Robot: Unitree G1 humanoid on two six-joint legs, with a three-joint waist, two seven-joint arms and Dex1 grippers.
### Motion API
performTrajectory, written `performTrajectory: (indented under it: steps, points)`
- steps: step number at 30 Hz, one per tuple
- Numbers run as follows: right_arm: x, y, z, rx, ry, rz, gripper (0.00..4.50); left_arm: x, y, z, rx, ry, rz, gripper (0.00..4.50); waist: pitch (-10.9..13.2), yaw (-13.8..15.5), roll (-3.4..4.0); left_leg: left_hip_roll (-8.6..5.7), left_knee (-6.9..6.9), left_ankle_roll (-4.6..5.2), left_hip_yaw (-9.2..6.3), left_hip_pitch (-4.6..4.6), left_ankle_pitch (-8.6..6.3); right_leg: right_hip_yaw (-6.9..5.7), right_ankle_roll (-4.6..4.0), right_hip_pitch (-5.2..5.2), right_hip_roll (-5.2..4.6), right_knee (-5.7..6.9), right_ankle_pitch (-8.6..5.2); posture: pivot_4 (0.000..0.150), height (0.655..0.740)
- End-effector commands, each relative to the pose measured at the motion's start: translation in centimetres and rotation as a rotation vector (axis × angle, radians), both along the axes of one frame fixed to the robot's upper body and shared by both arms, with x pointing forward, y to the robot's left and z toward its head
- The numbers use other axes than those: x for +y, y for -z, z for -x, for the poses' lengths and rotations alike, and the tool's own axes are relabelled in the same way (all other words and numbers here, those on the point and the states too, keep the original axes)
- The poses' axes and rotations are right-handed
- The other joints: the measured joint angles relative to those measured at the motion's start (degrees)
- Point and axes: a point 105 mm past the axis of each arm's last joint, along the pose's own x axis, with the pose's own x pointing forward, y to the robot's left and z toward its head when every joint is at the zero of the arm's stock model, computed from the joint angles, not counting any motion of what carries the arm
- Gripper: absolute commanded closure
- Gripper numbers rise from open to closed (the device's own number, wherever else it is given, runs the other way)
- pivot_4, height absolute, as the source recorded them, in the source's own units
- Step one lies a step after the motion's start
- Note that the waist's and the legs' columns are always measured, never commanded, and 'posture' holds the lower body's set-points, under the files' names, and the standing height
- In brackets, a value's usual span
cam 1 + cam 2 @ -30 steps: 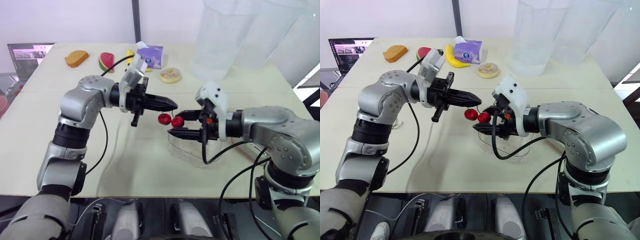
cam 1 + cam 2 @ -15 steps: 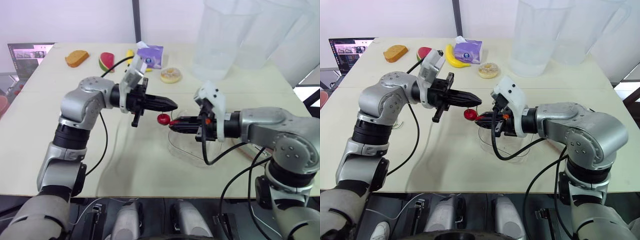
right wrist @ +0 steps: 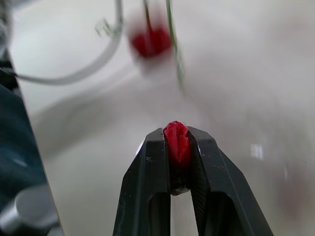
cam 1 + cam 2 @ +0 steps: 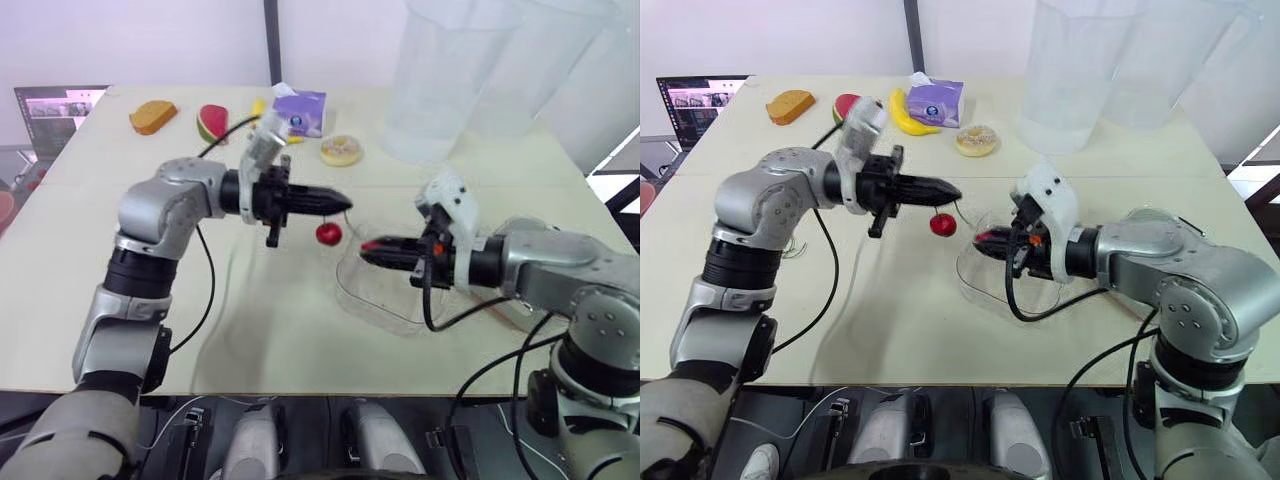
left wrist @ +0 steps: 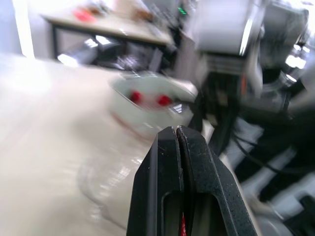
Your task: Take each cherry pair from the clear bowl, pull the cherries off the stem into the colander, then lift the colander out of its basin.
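Beside the clear bowl (image 4: pixel 385 295), the colander (image 5: pixel 140 120) is sitting with two cherries (image 5: pixel 136 97) inside. Above the bowl, the right gripper (image 4: pixel 372 247) is pinching a loose cherry (image 3: pixel 176 140). It should, I judge, be carrying it over the colander before opening. Just left of the bowl's rim, the left gripper (image 4: pixel 345 205) is clamping the stem (image 3: pixel 174 59) shut-fingered, a second cherry (image 4: pixel 328 233) dangling. A steady hold there is what matters.

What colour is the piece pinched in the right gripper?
Red, a cherry held in the right gripper; the right wrist view shows it best.
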Motion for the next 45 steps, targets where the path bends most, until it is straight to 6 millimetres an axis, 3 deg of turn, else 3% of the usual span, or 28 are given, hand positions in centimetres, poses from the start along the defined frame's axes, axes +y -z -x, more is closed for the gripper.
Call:
performTrajectory:
  steps: [1, 5, 8, 12, 14, 16, 19, 26, 28, 31, 35, 39, 43, 45]
  points:
    - [-0.2, -0.3, 0.6, -0.028, -0.011, 0.036, 4.4, -0.1, -1.3, 0.6, -0.044, 0.016, 0.032, 4.5, 0.0, 0.1, 0.0, 0.0, 0.0, 0.0, 0.0, 0.0, 0.0, 0.0, 0.0, 0.0, 0.0, 0.0, 0.0, 0.15, 0.74]
    - [-0.4, -0.3, 0.7, -0.027, -0.003, 0.025, 4.4, -0.2, -1.2, 0.6, -0.039, 0.015, 0.036, 4.5, 0.0, 0.4, -0.01, -0.02, 0.01, 0.01, -0.01, -0.01, -0.01, -0.02, 0.0, 0.05, -0.01, -0.05, 0.0, 0.15, 0.74]
    - [-1.4, -2.5, -0.2, -0.095, 0.051, -0.029, 4.4, -0.2, -1.1, 0.7, -0.036, 0.02, 0.032, 4.5, 0.0, 0.3, 0.0, -0.02, 0.01, 0.01, -0.01, -0.01, -0.01, -0.01, 0.0, 0.04, 0.0, -0.05, 0.0, 0.15, 0.74]
    - [-6.8, -5.7, -1.5, -0.213, 0.296, -0.024, 4.4, -0.1, -0.9, 1.1, -0.032, 0.025, 0.025, 4.5, 0.0, 0.5, -0.01, -0.02, 0.0, 0.01, -0.01, -0.01, -0.01, -0.02, 0.0, 0.04, -0.01, -0.06, 0.0, 0.15, 0.74]
    - [-11.1, -6.2, -1.4, -0.247, 0.494, 0.017, 4.4, -0.2, -0.8, 1.5, -0.029, 0.033, 0.023, 4.5, 0.0, 0.9, -0.01, -0.04, -0.01, 0.03, -0.02, -0.03, -0.02, -0.02, 0.0, 0.05, -0.03, -0.11, 0.0, 0.15, 0.74]
    - [-14.6, -5.9, -0.7, -0.249, 0.655, 0.061, 4.4, -0.2, -0.7, 1.8, -0.024, 0.043, 0.02, 4.5, 0.0, 0.9, -0.01, -0.05, -0.02, 0.06, -0.04, -0.06, -0.04, -0.03, 0.01, 0.1, -0.04, -0.19, 0.0, 0.15, 0.74]
    - [-18.2, -4.0, 0.3, -0.213, 0.815, 0.154, 4.4, -0.4, -0.5, 2.3, -0.02, 0.059, 0.015, 4.5, 0.0, 0.6, -0.01, -0.05, -0.02, 0.05, -0.01, -0.05, -0.03, 0.01, 0.02, 0.12, -0.04, -0.21, 0.0, 0.15, 0.74]
    - [-19.5, -0.4, 1.0, -0.151, 0.892, 0.187, 4.4, -0.7, -0.2, 2.7, -0.013, 0.084, 0.005, 4.5, -0.1, -0.2, 0.16, 0.0, -0.05, -0.08, 0.01, 0.13, 0.05, 0.12, 0.02, 0.13, 0.14, -0.06, 0.0, 0.15, 0.74]
    - [-19.7, -0.3, 1.0, -0.161, 0.916, 0.171, 3.39, -0.8, -0.1, 2.8, -0.013, 0.085, 0.004, 4.5, -0.1, 0.1, 0.15, -0.01, -0.06, -0.08, 0.01, 0.12, 0.04, 0.11, 0.03, 0.13, 0.14, -0.06, -0.01, 0.15, 0.74]
    - [-19.3, -1.1, 0.8, -0.192, 0.897, 0.125, 1.95, -0.8, -0.1, 2.7, -0.014, 0.086, 0.004, 4.5, -0.1, 0.3, 0.16, -0.04, -0.05, -0.08, 0.03, 0.09, 0.04, 0.11, 0.03, 0.13, 0.1, -0.08, -0.01, 0.15, 0.74]
    - [-15.9, -5.2, 0.3, -0.306, 0.704, 0.021, 0.05, -0.8, -0.2, 2.6, -0.019, 0.086, 0.003, 4.5, -0.1, 0.2, 0.18, -0.04, -0.03, -0.07, 0.03, 0.1, 0.04, 0.11, 0.03, 0.14, 0.11, -0.08, -0.01, 0.15, 0.74]
    - [-9.3, -6.1, 0.9, -0.256, 0.343, -0.062, 0.05, -1.0, -0.4, 2.7, -0.029, 0.097, 0.005, 4.5, -0.1, 0.1, 0.18, 0.0, -0.09, -0.07, -0.01, 0.11, 0.04, 0.09, 0.03, 0.13, 0.14, -0.09, -0.01, 0.15, 0.74]
    - [-2.1, -4.5, 0.6, -0.179, 0.06, -0.116, 0.05, -1.5, -0.6, 3.1, -0.037, 0.131, 0.008, 4.5, -0.1, 0.1, 0.17, 0.0, -0.07, -0.06, -0.02, 0.09, 0.04, 0.08, 0.02, 0.14, 0.11, -0.09, -0.01, 0.15, 0.74]
    - [0.3, -3.9, 0.6, -0.156, -0.011, -0.138, 0.05, -1.7, -0.7, 3.2, -0.038, 0.141, 0.01, 4.5, -0.1, 0.2, 0.18, 0.0, -0.06, -0.05, -0.02, 0.07, 0.03, 0.09, 0.02, 0.12, 0.1, -0.08, -0.01, 0.15, 0.74]
